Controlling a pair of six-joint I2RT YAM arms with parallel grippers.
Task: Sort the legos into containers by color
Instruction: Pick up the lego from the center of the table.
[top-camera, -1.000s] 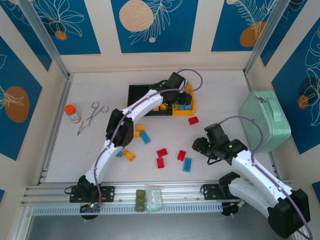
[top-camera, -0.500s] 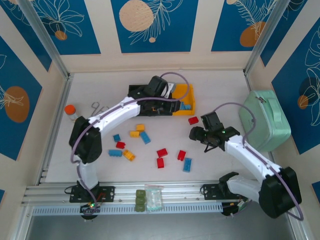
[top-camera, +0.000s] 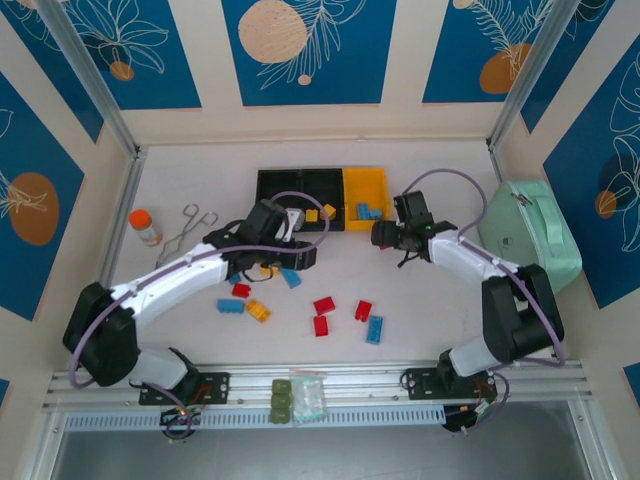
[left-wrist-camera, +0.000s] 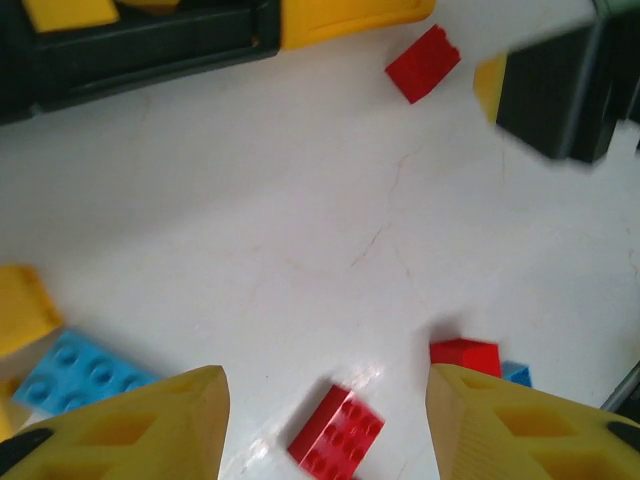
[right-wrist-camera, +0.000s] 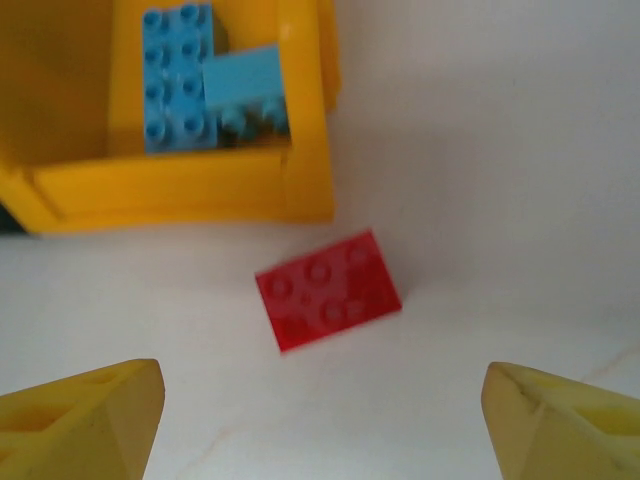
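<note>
- The containers (top-camera: 300, 172) stand at the far middle of the table (top-camera: 200, 180), three bins joined in a row: two black ones to the left and a yellow bin (right-wrist-camera: 190, 185) at the right end.
- Blue bricks (right-wrist-camera: 180, 85) are seen lying inside the yellow bin, and yellow bricks (top-camera: 312, 214) in the middle black bin.
- The right gripper (right-wrist-camera: 320, 380) is held low just near of the yellow bin's right corner, with its fingers spread wide and nothing pinched.
- A red brick (right-wrist-camera: 328, 290) lies flat on the table just beside the yellow bin, ahead of the gap between those fingers and apart from them.
- The left gripper (left-wrist-camera: 325, 385) is held over the table near of the black bins, with its fingers spread apart and nothing gripped.
- A second red brick (left-wrist-camera: 337, 430) is seen on the table, in line with the gap between the left fingers.
- The loose legos (top-camera: 324, 305) are scattered across the near middle of the table: red, blue and yellow pieces, most of them apart from one another.
- A mint-green case (top-camera: 530, 240) is placed at the right edge.
- An orange-capped bottle (top-camera: 146, 226) and metal forceps (top-camera: 180, 235) are found at the left.
- Olive-green blocks (top-camera: 282, 400) rest beside a clear bag (top-camera: 308, 395) on the near rail.
</note>
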